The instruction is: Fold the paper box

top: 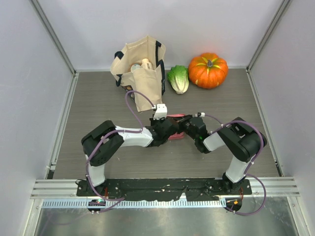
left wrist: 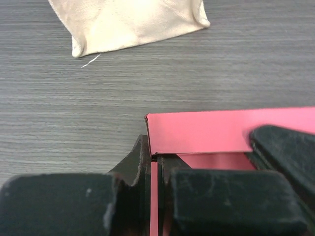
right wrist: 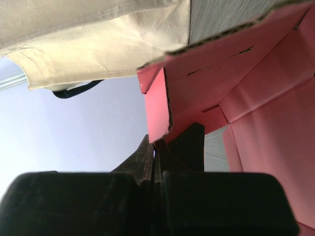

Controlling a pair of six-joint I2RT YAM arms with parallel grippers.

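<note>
Paper box (left wrist: 206, 130) pinched from both ends: left gripper (left wrist: 153, 161) closed tight on wall between its tips, right gripper (right wrist: 156, 150) likewise on flap edge, probably bracing for tuck.

Rear: bag (top: 140, 73) (items (top: 141, 64) inside), lettuce (top: 178, 79) just R of it, pumpkin (top: 208, 70) further R; paper box (top: 175, 117) in front of bag.

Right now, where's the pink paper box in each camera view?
Top external: paper box at centre, mostly hidden, only pink slivers show.
Left wrist: box lower right, its corner near centre.
Right wrist: box fills the right half, inside facing the camera.
Shared landmark: beige tote bag, seen in all three.
</note>
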